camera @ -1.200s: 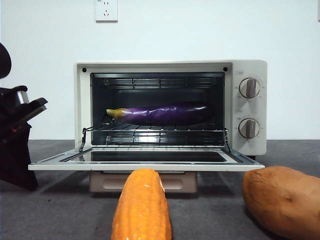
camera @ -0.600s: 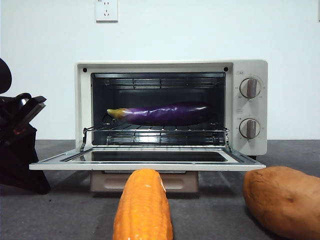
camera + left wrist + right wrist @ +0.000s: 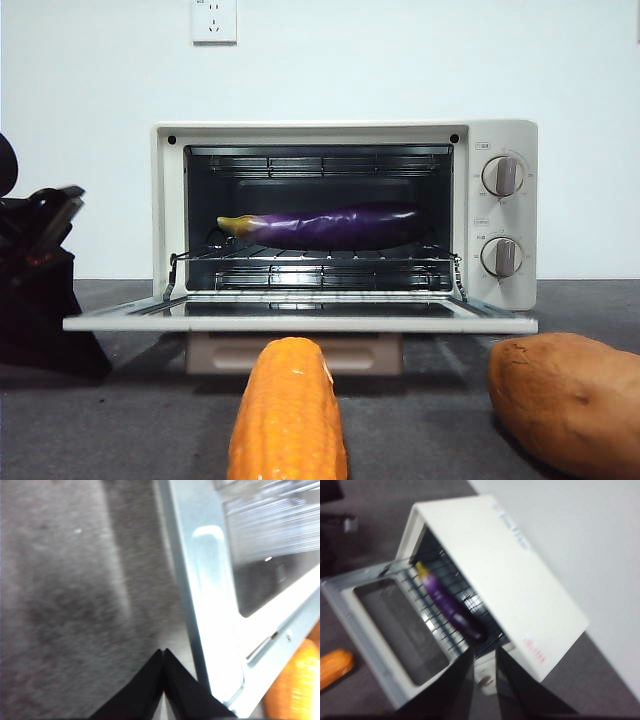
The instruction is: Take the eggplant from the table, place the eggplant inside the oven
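The glossy purple eggplant (image 3: pixel 330 227) lies lengthwise on the wire rack (image 3: pixel 310 262) inside the cream-white oven (image 3: pixel 300 132), yellowish stem to the left. The oven's glass door (image 3: pixel 300 324) hangs open, nearly level. My left gripper (image 3: pixel 164 652) is shut with nothing in it, low over the grey table (image 3: pixel 130 420) just beside the door's left end (image 3: pixel 210 630); in the front view this left gripper (image 3: pixel 62 205) is the dark shape at the left edge. My right gripper (image 3: pixel 485 680) hovers high above the oven (image 3: pixel 495 575) and the eggplant (image 3: pixel 447 605), jaws a narrow gap apart, holding nothing.
An orange-yellow corn cob (image 3: pixel 287 410) lies in front of the door, pointing at the camera. A reddish-brown sweet potato (image 3: pixel 565 400) sits at the front right. Two knobs (image 3: pixel 500 215) are on the oven's right side. A white wall stands close behind.
The left gripper has shifted a little beside the door's left end. The door's front edge has risen slightly and the oven has slid a few pixels right. The eggplant has stayed on the rack.
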Controlling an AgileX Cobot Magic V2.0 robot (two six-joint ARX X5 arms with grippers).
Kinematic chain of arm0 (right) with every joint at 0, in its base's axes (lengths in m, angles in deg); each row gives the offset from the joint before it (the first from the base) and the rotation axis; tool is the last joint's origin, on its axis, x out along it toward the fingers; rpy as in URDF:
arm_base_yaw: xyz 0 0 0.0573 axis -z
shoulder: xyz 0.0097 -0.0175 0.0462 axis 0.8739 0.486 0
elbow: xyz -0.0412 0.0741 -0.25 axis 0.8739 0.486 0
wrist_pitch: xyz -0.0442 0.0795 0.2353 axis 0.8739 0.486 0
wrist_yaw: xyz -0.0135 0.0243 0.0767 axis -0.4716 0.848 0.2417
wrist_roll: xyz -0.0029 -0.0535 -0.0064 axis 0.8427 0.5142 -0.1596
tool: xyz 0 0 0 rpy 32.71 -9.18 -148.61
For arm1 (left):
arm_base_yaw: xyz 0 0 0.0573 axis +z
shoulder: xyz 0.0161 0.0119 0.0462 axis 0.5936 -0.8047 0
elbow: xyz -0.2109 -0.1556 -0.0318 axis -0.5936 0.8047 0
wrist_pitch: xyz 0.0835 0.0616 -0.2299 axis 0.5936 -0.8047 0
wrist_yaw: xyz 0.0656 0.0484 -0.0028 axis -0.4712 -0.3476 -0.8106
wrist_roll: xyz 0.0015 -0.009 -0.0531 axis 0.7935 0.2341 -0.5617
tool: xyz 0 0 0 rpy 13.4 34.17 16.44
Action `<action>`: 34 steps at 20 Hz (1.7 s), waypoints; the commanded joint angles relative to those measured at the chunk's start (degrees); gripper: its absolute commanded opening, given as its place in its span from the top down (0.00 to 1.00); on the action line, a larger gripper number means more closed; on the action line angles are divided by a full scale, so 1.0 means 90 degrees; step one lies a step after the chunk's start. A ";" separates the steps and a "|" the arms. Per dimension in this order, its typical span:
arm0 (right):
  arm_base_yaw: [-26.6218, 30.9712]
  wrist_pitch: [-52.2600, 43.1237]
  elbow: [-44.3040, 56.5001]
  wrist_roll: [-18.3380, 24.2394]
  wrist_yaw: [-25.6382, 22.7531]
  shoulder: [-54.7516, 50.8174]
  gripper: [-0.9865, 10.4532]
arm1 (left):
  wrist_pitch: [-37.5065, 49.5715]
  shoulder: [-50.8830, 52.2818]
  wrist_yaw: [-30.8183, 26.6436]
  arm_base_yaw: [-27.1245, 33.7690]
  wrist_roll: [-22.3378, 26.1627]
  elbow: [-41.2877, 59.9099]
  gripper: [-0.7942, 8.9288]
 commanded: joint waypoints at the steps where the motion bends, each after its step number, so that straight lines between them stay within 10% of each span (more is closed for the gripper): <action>1: -0.0080 0.0274 -0.0114 -0.0515 0.0129 0.0049 0.86 | 0.0175 -0.0114 0.0746 0.0022 0.0172 -0.0143 0.91; 11: -0.0080 0.1328 -0.0112 -0.1336 0.0602 0.0049 0.86 | 0.0126 -0.0107 0.1987 0.0590 -0.0032 -0.0780 0.91; 24: -0.0080 0.0991 0.0221 -0.1443 0.1273 0.0063 0.86 | -0.0129 -0.0036 0.2013 0.0952 -0.1003 -0.3536 0.91; 34: 0.0896 -0.0690 0.2492 -0.0544 0.0986 0.0061 0.91 | -0.2586 0.1574 -0.1003 0.0466 0.0850 -0.3713 0.91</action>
